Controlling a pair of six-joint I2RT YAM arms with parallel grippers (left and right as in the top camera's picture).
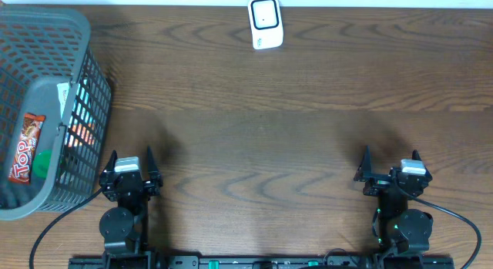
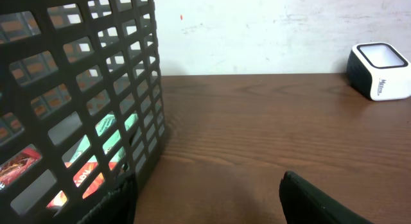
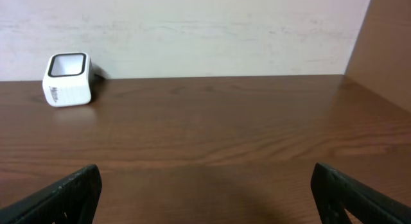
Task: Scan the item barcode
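On the table point(image 1: 269, 146) sit one basket point(image 1: 46, 22), one scanner point(image 1: 265, 22).

table point(image 1: 269, 130): dark wood grain, smooth, slight sheen. basket point(image 1: 46, 30): grey plastic lattice, matt. scanner point(image 1: 266, 22): white plastic, glossy. snack wrapper point(image 1: 25, 149): shiny printed film.

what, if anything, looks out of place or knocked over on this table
Nothing stands out. The grey basket sits at the left with snack packs lying inside it. The white scanner stands upright at the back. The left gripper and right gripper sit near the front, jaws open and empty.
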